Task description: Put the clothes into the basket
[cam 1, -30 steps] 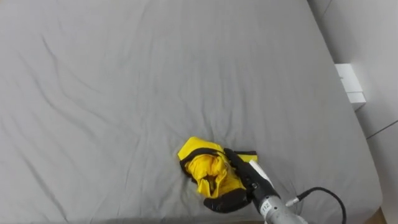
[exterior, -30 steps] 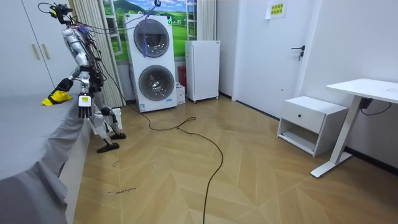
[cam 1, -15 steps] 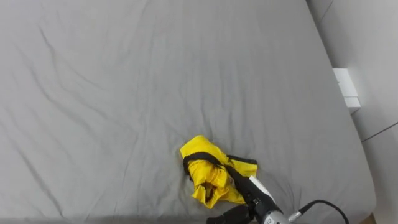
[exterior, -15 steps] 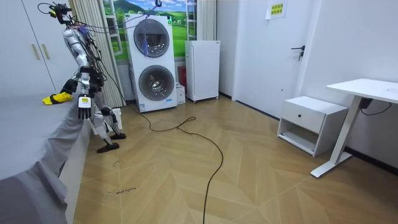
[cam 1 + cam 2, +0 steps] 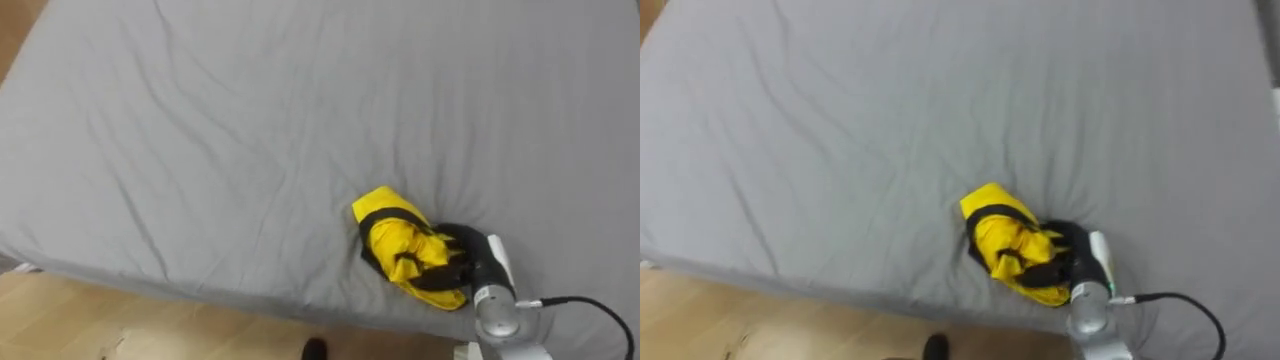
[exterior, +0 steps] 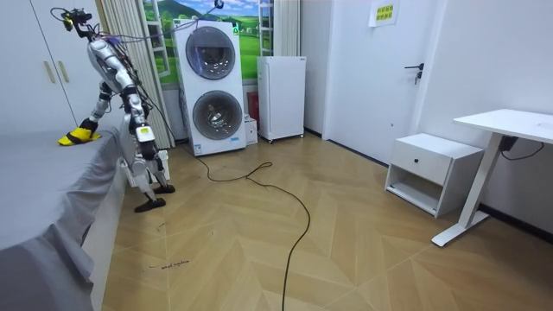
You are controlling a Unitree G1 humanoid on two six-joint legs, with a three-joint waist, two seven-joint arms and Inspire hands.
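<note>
A crumpled yellow garment with black trim (image 5: 398, 243) lies near the front edge of the grey bed (image 5: 200, 120). My right hand (image 5: 462, 250) comes in from the lower right and rests against the garment's right side, its dark fingers curled into the cloth. In the room view I stand at the bed's edge, leaning over it, with the garment (image 6: 78, 136) at the end of my right arm. My left hand (image 6: 145, 132) hangs down beside my body, away from the bed.
Wooden floor (image 5: 100, 320) shows below the bed's front edge. Behind me stand a stacked washer and dryer (image 6: 206, 86), a white fridge (image 6: 281, 85), a low white cabinet (image 6: 428, 173) and a desk (image 6: 510, 125). A cable (image 6: 285, 199) lies across the floor.
The head camera has swung, so the bed's front edge and the floor now show. My left arm has swung away from the bed edge. The right hand stays at the garment.
</note>
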